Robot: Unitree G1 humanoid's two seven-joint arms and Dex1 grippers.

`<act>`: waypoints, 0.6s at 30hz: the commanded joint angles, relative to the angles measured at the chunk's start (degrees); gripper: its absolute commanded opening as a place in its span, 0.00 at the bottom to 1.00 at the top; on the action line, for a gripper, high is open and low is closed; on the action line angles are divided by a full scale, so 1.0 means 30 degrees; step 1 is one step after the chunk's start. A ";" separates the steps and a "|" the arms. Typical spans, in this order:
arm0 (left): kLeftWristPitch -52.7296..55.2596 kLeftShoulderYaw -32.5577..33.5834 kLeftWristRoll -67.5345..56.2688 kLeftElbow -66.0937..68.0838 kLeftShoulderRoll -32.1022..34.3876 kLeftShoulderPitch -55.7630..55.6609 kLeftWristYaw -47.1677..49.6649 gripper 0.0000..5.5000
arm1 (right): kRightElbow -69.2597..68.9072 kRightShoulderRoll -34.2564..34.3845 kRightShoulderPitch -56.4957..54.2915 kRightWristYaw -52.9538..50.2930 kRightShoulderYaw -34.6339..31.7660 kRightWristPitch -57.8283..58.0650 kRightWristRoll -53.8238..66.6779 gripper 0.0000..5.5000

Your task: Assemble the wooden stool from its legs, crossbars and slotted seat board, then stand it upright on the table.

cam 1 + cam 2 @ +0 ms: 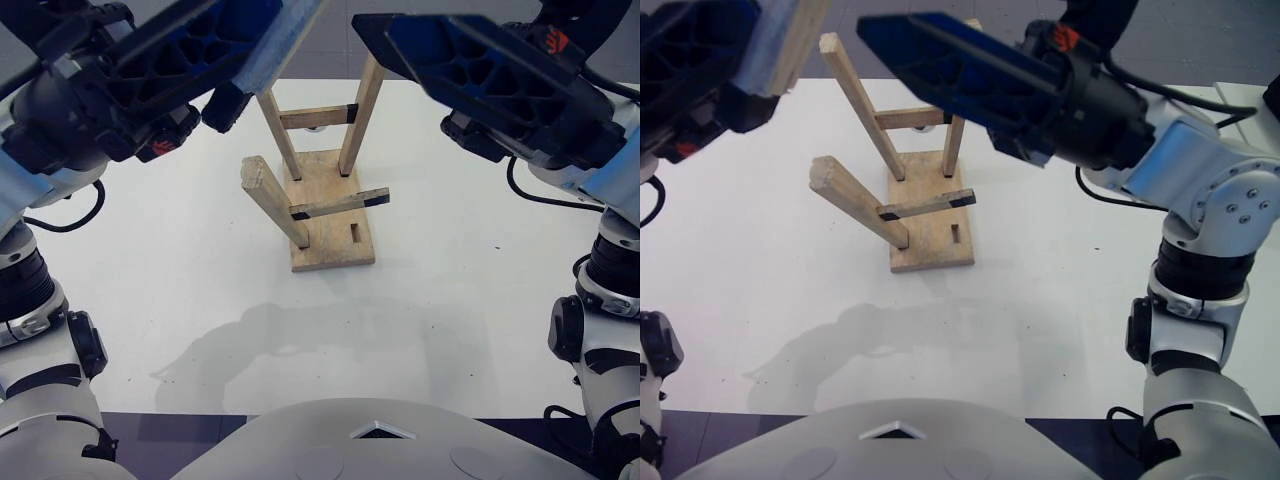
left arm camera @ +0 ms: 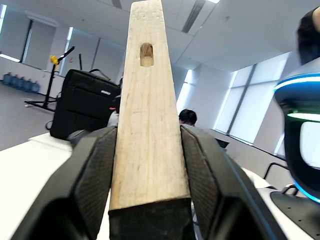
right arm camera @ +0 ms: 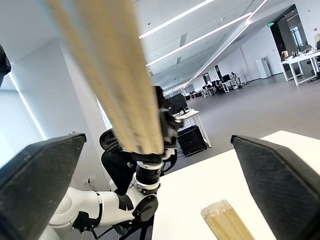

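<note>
Stool (image 1: 330, 215) is recorded as partly built, standing upside down near the middle of the white table (image 1: 480, 300). Its seat board (image 1: 335, 255) is laid flat on the table top, and three legs are seen rising from it. The far left leg (image 1: 280, 135) and far right leg (image 1: 360, 115) are joined high up by a crossbar (image 1: 318, 117). A second crossbar (image 1: 340, 205) is fixed at one end to the near left leg (image 1: 275, 200). Its other end, tipped in black, is left free above the board. One open slot (image 1: 355, 233) is noted toward the near right corner of the board.

A fourth leg (image 2: 147, 90) is held off the table by the left gripper (image 2: 148, 135), which is raised above and to the left of the stool. The fingers are pressed against both sides of this leg, and a slot hole is seen near its free end.

The right gripper (image 3: 157, 142) is raised above and to the right of the stool. Its fingers are spread wide and nothing is clamped. In the right wrist view a blurred wooden bar is seen in the gap between the fingers, touching neither. It is the fourth leg, held by the left gripper.
</note>
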 commanded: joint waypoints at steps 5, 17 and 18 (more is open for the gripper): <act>0.0360 -0.0479 0.3415 -0.0569 0.0709 0.0097 -0.2357 0.37 | 0.0889 0.0747 -0.2157 -0.1074 0.0478 -0.0806 -0.0259 0.98; 0.0468 -0.0440 0.3722 -0.0677 0.0620 0.0140 -0.3060 0.37 | 0.0549 0.0886 -0.2181 -0.0140 0.1003 -0.0226 -0.1304 0.63; 0.0481 -0.0400 0.3694 -0.0719 0.0653 0.0219 -0.3113 0.37 | 0.0526 0.0843 -0.2138 0.0021 0.0987 -0.0163 -0.1361 0.61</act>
